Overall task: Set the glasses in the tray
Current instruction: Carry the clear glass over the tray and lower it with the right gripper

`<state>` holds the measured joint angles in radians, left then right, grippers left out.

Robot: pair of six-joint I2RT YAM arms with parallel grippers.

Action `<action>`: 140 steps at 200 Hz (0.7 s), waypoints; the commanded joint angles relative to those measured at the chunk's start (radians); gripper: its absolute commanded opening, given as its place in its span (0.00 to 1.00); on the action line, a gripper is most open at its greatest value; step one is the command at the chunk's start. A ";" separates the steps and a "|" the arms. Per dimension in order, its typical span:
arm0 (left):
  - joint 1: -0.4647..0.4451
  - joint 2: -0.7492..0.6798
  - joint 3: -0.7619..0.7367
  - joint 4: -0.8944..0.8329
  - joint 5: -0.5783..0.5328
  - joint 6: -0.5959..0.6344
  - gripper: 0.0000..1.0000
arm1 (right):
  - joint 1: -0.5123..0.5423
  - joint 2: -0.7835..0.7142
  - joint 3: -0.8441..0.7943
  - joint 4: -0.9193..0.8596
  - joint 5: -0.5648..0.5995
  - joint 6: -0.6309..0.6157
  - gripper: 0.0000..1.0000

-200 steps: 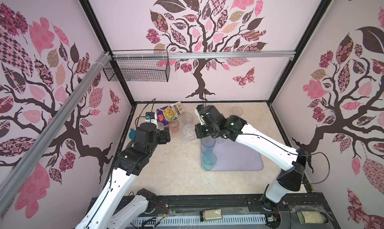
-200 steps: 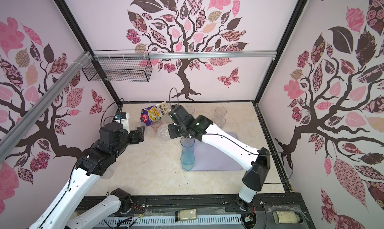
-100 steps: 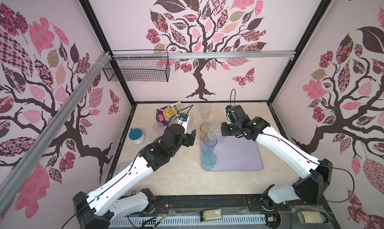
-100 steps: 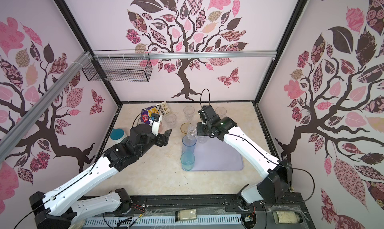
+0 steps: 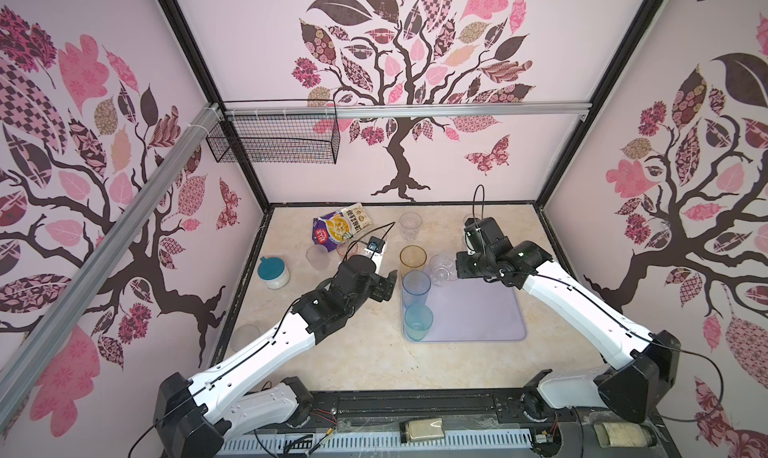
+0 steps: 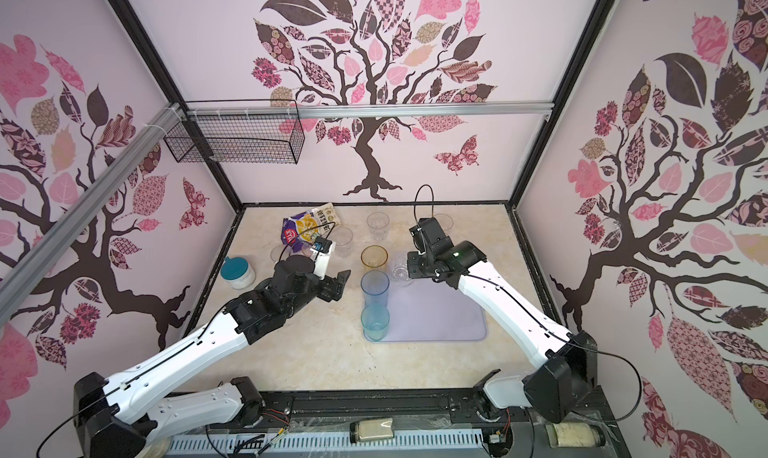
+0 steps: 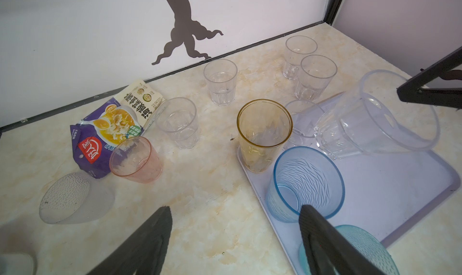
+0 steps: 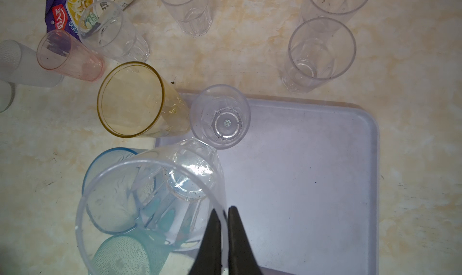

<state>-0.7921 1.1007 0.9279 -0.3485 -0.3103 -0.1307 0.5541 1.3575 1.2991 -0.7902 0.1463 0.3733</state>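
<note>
Marble tabletop — snack bag among loose glasses

Amber tumbler, blue tumbler, teal tumbler upright in lavender tray; clear tumbler tilted above it.

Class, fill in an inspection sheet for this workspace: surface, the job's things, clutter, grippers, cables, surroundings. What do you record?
Surface: marbled tabletop, no spills seen.
Job's things: tray holds blue glass, teal glass and clear glass, amber glass at its far corner; other glasses stand outside.
Clutter: snack packet, lidded jar.
Grippers: left gripper open, empty; right gripper shut on the rim of a tilted glass over the tray.
Cables: black cable loops above right wrist.
Surroundings: tree-patterned walls, wire basket.
</note>
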 commanded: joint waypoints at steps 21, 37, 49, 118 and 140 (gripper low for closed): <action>-0.003 0.012 -0.086 0.052 0.010 -0.034 0.83 | -0.006 -0.018 -0.046 -0.015 0.046 -0.018 0.03; -0.002 0.011 -0.105 0.061 0.011 -0.054 0.84 | -0.005 -0.019 -0.060 -0.016 0.031 -0.013 0.03; -0.003 0.014 -0.115 0.065 0.011 -0.060 0.84 | -0.005 -0.012 -0.071 -0.018 0.012 -0.008 0.03; -0.001 0.045 -0.153 0.095 -0.004 -0.055 0.84 | -0.004 0.086 -0.160 0.039 0.016 0.006 0.03; -0.001 0.052 -0.160 0.094 -0.016 -0.053 0.85 | -0.003 0.133 -0.149 0.044 0.004 0.010 0.03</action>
<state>-0.7918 1.1477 0.8009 -0.2787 -0.3103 -0.1829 0.5529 1.4422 1.1301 -0.7731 0.1589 0.3668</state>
